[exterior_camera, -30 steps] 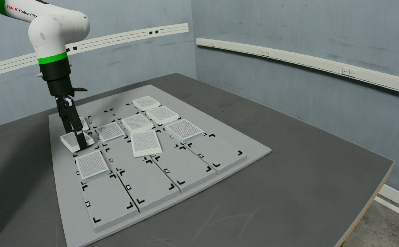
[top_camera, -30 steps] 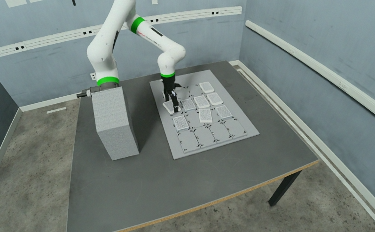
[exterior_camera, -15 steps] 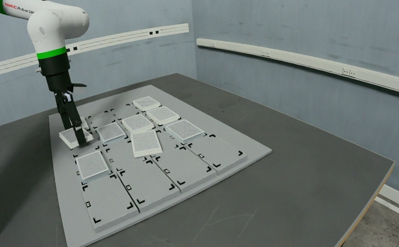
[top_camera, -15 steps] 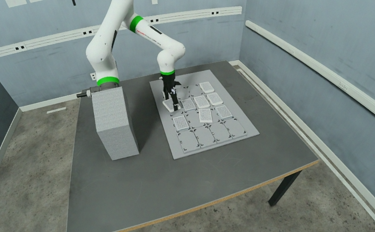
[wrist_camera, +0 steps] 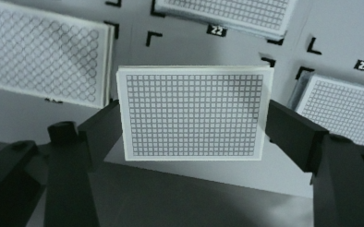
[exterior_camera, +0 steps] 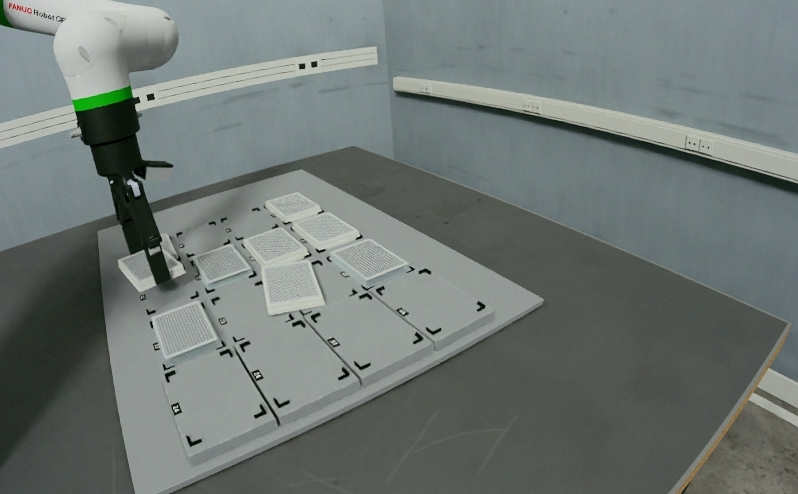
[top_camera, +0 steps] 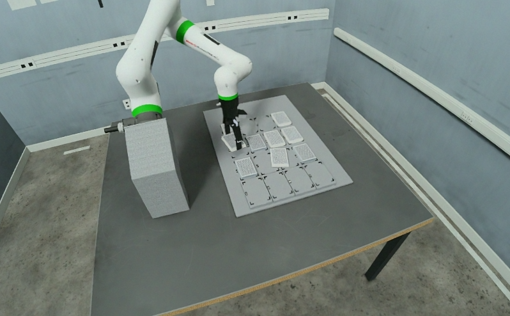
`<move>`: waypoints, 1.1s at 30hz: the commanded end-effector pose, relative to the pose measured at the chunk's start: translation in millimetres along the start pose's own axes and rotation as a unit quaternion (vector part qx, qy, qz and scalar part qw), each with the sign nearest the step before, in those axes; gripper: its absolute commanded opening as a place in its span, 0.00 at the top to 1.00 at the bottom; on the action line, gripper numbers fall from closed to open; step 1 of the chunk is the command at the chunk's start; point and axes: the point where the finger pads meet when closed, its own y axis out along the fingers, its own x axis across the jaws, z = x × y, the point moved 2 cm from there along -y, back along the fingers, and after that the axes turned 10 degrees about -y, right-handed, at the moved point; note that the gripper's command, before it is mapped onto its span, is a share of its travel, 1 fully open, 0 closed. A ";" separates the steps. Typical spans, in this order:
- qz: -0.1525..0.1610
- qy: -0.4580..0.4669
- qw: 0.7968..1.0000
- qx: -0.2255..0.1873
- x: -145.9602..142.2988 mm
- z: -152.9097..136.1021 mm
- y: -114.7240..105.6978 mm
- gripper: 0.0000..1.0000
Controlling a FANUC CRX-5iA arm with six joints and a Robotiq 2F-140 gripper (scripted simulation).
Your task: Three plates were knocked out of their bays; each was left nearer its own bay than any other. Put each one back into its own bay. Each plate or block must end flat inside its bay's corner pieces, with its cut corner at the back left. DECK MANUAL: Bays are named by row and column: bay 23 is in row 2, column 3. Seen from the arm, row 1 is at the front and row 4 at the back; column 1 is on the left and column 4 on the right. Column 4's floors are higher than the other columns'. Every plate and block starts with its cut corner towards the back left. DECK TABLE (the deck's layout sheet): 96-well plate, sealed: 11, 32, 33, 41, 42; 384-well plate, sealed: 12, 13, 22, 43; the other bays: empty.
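Note:
My gripper [wrist_camera: 193, 113] is shut on a sealed 384-well plate [wrist_camera: 194, 112], one finger on each short side. It holds the plate a little above the grey deck [top_camera: 276, 153], at the deck's edge nearest the arm; the plate [exterior_camera: 147, 267] and gripper [exterior_camera: 157, 270] also show in the exterior view. A 96-well plate [wrist_camera: 45, 55] lies to the held plate's left in the wrist view. A fine-grid plate [wrist_camera: 345, 108] lies to its right, under label 23. Another plate [wrist_camera: 225, 11] sits by label 22. One plate [exterior_camera: 291, 285] lies skewed across bay corner marks in mid-deck.
Several more plates [exterior_camera: 328, 230] sit in bays towards the far side of the deck. The raised bays [exterior_camera: 432, 307] of the column nearest the exterior camera hold nothing. The arm's grey pedestal [top_camera: 154, 167] stands beside the deck.

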 end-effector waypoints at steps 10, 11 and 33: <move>-0.001 0.103 0.995 0.000 15.7 13.3 0.7 0.90; -0.001 0.103 0.995 0.000 15.7 13.3 0.7 0.90; -0.001 0.103 0.995 0.000 14.6 12.4 18.1 0.90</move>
